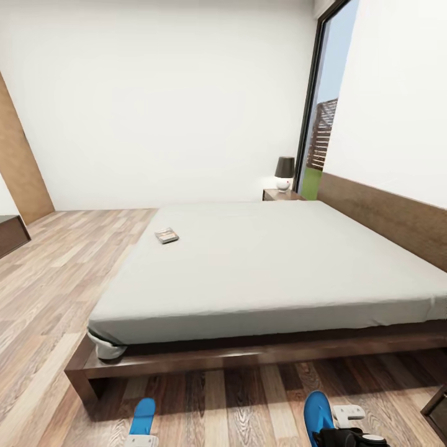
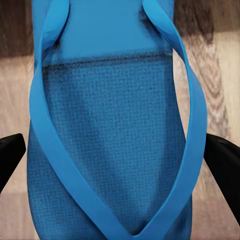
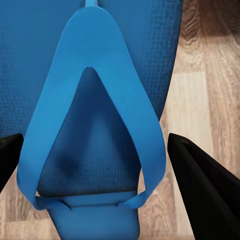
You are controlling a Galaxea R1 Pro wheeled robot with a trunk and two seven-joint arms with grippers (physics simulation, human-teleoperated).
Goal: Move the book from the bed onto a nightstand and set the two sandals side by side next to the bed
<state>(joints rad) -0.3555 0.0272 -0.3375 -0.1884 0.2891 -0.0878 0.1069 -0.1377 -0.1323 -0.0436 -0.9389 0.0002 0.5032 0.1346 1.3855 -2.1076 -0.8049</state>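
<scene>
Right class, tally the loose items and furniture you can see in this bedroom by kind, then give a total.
Sandals: 2 (left, right)
Book: 1
Bed: 1
Nightstands: 2
Lamp: 1
Total: 7

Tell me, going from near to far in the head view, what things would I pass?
Two blue sandals on the floor → bed → book on the mattress → nightstand with a lamp → window.

Two sandals [image 1: 143, 417] [image 1: 317, 411], one book [image 1: 166, 235], one bed [image 1: 267, 261]
</scene>
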